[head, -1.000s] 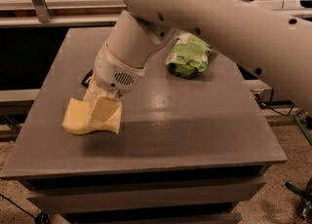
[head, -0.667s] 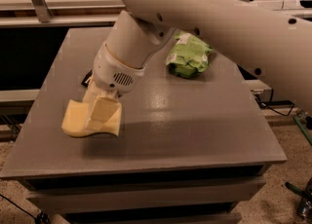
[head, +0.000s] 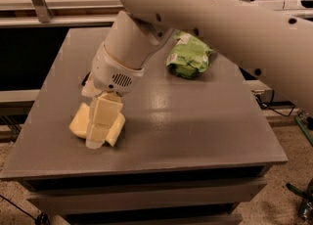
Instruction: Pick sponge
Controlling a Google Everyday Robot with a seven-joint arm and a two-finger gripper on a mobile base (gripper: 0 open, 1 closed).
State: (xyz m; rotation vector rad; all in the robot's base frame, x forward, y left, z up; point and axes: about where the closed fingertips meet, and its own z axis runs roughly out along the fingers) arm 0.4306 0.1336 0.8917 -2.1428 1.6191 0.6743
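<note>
One sponge is seen near the front-left corner of the table, directly under the gripper, which is held open above it. Its long axis is laid left to right. It is not pinched. Farther back, a green packet is found well apart.

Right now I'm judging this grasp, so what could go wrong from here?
The gripper is open above the soft sponge near a front corner of the table. The foam lies free below it and might slip out as the gripper closes. If it drops, it could fall off that near edge. The green packet sits well clear.
</note>
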